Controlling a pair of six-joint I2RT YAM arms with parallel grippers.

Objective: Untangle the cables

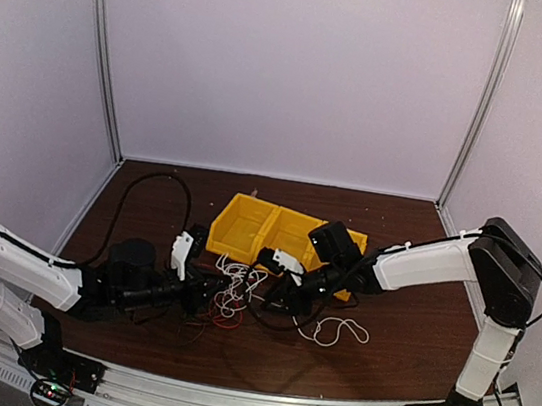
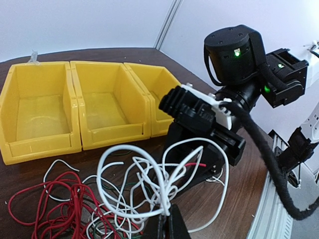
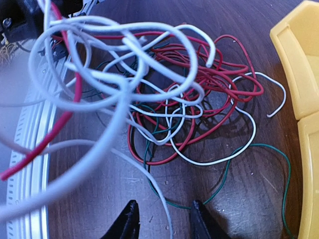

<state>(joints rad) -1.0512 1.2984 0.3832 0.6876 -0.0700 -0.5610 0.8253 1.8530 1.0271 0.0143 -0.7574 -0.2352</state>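
My left gripper (image 2: 167,217) is pinched shut on white loops of the cables (image 1: 233,294), with the clump sitting by the bins (image 1: 244,230). My right gripper (image 3: 163,211) is half apart, holding nothing (a white strand runs between). If I yank, the red tangle could cinch tighter.

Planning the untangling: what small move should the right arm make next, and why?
Probably shut the jaws of the right gripper on the white strand between them, then ease it out: the left gripper pinches the white loops, anchoring the cables.
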